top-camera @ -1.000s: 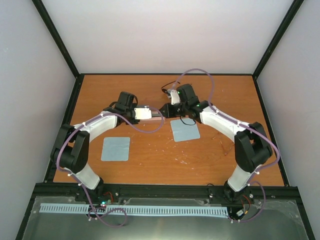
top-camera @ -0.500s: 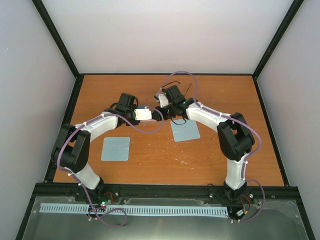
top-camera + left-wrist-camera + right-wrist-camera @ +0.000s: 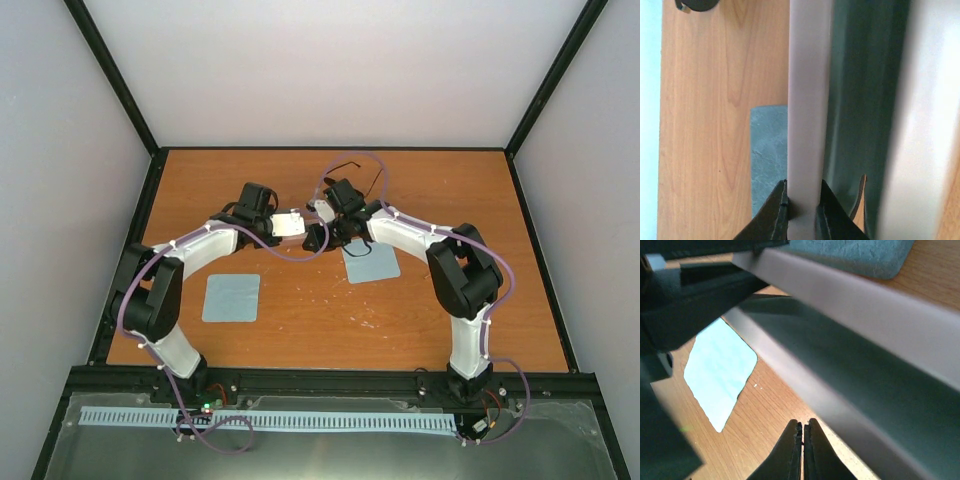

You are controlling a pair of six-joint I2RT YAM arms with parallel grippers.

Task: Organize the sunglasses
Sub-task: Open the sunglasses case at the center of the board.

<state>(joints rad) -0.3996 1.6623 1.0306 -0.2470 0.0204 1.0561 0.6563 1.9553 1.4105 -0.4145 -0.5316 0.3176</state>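
Case steadied: left gripper [image 3: 801, 202] pinches pale-pink oblong case [image 3: 807, 100] by its rim
right gripper [image 3: 803, 427] closed on nothing; advise a steady hold; reopen right before reaching.

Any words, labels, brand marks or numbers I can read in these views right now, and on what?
No readable text in any view.
The open case shows only a plain pale rim and dark lining, no print.
The left cloth and the right cloth are blank.
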